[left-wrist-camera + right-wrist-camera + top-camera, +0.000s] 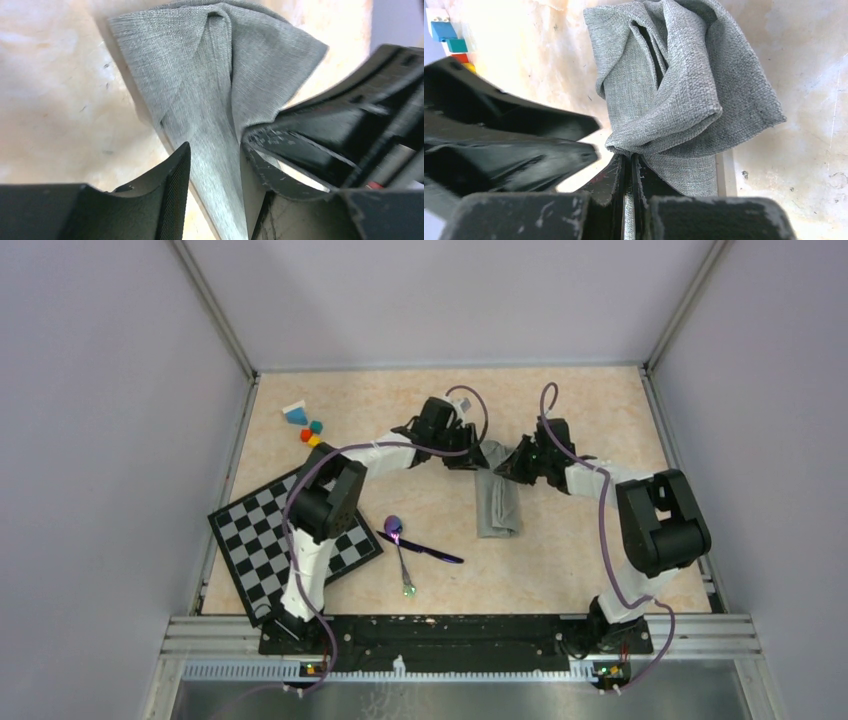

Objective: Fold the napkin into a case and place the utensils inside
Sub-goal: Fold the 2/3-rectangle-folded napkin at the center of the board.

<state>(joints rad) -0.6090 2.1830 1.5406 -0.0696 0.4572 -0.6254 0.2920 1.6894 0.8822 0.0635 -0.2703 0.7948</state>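
Both arms reach to the far end of the napkin [497, 502], which lies as a narrow grey strip a little right of the table's middle, its long side running away from the robot. The left gripper [468, 456] and the right gripper [512, 466] nearly meet over that far end. From the left wrist, the cloth lies beyond and below the open left jaws, so I take it as not pinched there. From the right wrist, the right jaws are pressed almost together on a thin edge, with soft folds bunched just beyond them.

I'd judge the fold to be midway: the strip is narrow enough for a case, but its far end is gathered and lumpy, not flat. To do this step well, both arms should carry the held end together at the same height and pace, so no layer slips. Then lay it down along the strip's own line and keep the long edges matched — a skewed fold would close off the pocket.

The two grippers are very close, so each should back out to its own side. Bare table [610, 420] shows to the right of the napkin and in front of it. To its left, towards the robot, the spoon [397, 538] and the dark stick-like utensil [434, 553] lie crossed and well apart from the cloth. The checkered board [262, 540] is farther left — none of them blocks the fold.
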